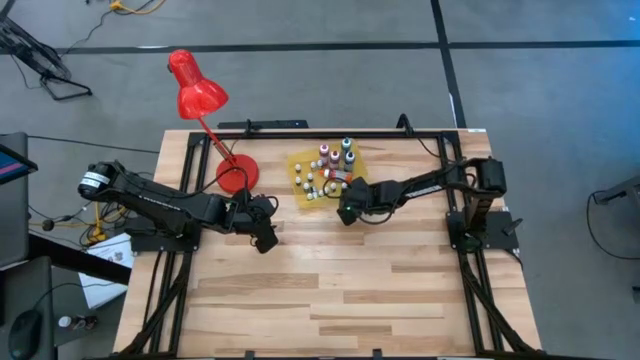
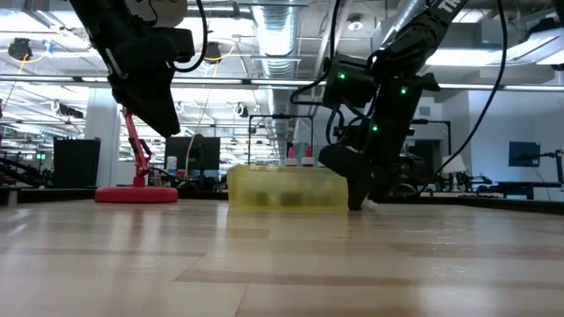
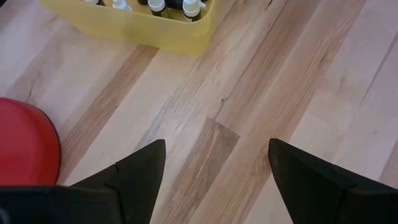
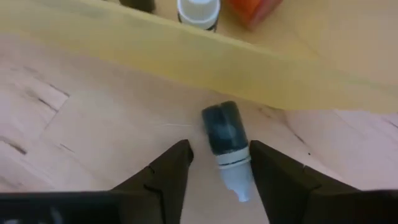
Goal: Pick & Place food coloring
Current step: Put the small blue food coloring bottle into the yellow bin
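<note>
A yellow bin stands at the table's far middle, with several tiny food coloring bottles (image 1: pixel 335 162) standing in it. One dark bottle with a pale cap (image 4: pixel 225 134) lies on its side on the wood beside the bin's near edge (image 4: pixel 186 56). My right gripper (image 4: pixel 220 149) is open and low over it, pointing steeply down, with one finger on each side of the bottle's cap end. My left gripper (image 1: pixel 265 240) hangs open above bare wood (image 3: pixel 217 124) left of the bin, holding nothing. My right gripper has one finger (image 4: pixel 267 168) close against the lying dark bottle's cap end (image 4: pixel 236 177); whether it touches, I cannot tell. A gap shows between the other finger (image 4: pixel 177 165) and the bottle. The fingers straddle the bottle, which rests on the table.
A red desk lamp (image 1: pixel 195 90) stands with its round base (image 1: pixel 237 172) just left of the bin, near my left gripper. Black frame rails (image 1: pixel 440 140) run along the table's edges. Bare wood (image 1: pixel 330 290) fills the table's near half.
</note>
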`<action>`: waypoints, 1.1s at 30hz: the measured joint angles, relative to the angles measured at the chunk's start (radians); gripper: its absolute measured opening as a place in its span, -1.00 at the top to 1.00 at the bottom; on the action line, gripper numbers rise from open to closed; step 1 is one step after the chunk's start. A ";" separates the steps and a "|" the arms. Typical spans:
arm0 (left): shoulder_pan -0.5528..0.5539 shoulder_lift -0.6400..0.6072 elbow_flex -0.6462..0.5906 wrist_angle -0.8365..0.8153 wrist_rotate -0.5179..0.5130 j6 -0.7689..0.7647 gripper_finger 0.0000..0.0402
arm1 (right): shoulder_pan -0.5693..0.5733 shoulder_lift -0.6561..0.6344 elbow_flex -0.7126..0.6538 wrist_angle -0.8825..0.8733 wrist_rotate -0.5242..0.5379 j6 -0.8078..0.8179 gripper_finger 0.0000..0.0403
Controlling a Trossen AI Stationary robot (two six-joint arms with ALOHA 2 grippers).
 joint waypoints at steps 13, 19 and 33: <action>0.000 0.000 0.000 0.023 -0.014 0.032 -0.38 | -0.003 -0.028 -0.002 -0.025 -0.111 -0.271 0.72; 0.000 0.000 0.000 0.164 -0.022 0.218 -0.38 | 0.001 -0.171 0.024 -0.028 -0.320 -0.484 0.67; 0.000 0.000 0.000 0.729 -0.004 0.986 -0.38 | 0.027 -0.270 0.208 0.001 -0.591 -0.698 0.67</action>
